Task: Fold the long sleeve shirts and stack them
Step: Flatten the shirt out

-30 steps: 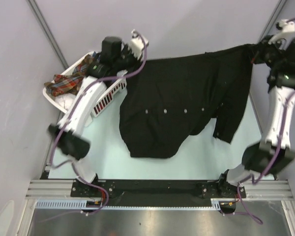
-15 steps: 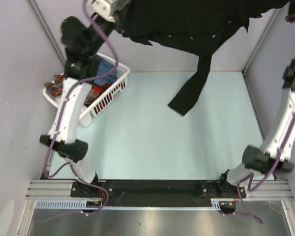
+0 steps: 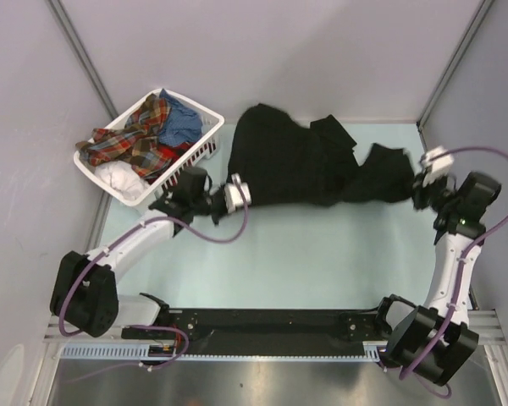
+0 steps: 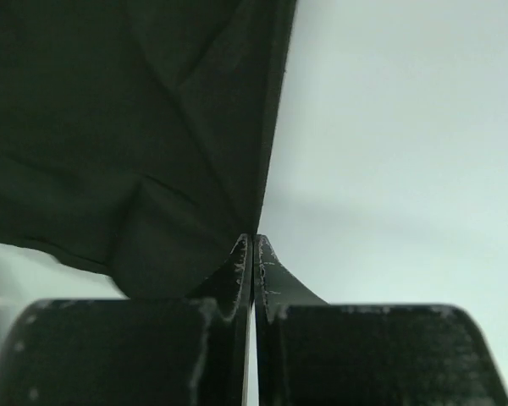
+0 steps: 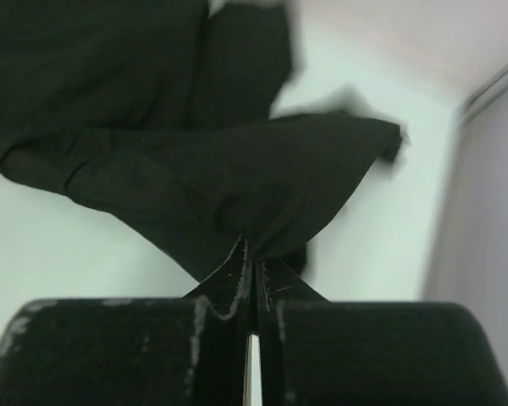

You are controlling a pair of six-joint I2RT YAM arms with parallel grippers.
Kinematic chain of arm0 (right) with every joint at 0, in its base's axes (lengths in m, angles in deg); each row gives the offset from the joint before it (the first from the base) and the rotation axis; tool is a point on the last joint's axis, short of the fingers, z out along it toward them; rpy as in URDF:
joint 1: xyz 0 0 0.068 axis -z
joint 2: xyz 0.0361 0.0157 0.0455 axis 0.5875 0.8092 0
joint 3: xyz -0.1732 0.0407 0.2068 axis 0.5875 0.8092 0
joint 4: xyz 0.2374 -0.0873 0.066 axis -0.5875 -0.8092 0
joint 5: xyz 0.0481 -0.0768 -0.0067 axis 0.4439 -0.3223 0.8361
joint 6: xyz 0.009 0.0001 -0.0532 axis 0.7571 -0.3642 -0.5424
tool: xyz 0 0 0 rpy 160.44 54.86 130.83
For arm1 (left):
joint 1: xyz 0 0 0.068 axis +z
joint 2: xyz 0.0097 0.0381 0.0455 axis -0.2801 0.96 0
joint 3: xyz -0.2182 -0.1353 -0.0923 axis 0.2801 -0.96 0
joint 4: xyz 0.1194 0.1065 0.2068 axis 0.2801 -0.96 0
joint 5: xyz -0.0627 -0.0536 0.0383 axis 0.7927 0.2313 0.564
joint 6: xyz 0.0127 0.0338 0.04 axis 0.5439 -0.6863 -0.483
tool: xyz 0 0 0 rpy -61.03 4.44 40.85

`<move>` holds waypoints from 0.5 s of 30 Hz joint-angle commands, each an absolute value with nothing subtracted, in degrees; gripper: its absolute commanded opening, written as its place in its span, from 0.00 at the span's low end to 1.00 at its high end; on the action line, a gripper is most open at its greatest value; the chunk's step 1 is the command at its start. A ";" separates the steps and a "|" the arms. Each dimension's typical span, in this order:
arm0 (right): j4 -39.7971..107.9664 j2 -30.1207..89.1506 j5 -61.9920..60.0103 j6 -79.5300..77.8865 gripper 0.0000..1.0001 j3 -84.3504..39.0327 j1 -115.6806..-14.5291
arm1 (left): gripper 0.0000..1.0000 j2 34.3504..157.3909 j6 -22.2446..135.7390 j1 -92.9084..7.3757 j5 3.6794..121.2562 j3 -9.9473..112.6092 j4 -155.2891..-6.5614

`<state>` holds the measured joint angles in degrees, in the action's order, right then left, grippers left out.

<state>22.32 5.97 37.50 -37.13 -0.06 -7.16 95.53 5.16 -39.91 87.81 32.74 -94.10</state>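
Left pincer [image 4: 254,245] clamps soft, crumpled black shirt [image 4: 110,127].

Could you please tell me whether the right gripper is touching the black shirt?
Touching. The right wrist view shows the black shirt gathering straight into the shut tips of the right gripper, with no gap.

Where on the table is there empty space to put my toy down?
The biggest bare patch is the near strip of table, between the black shirt and the near edge. A small bare bit lies in the far right corner behind the shirt. The far left is crowded: basket full of clothes, left arm beside it.
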 commanded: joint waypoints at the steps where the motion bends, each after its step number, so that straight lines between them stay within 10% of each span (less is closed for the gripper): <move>1: 3.00 -2.87 33.65 -68.16 0.00 3.48 -2.23 | 0.00 91.03 -4.05 -41.40 80.50 25.14 -103.41; 10: -36.75 -3.22 26.62 -105.45 0.09 4.64 -2.75 | 0.07 94.57 -7.56 -45.26 80.04 23.37 -118.87; 15: -43.88 -3.77 21.08 -104.32 0.99 1.31 -3.46 | 0.42 91.84 -11.17 -45.80 83.47 24.51 -130.90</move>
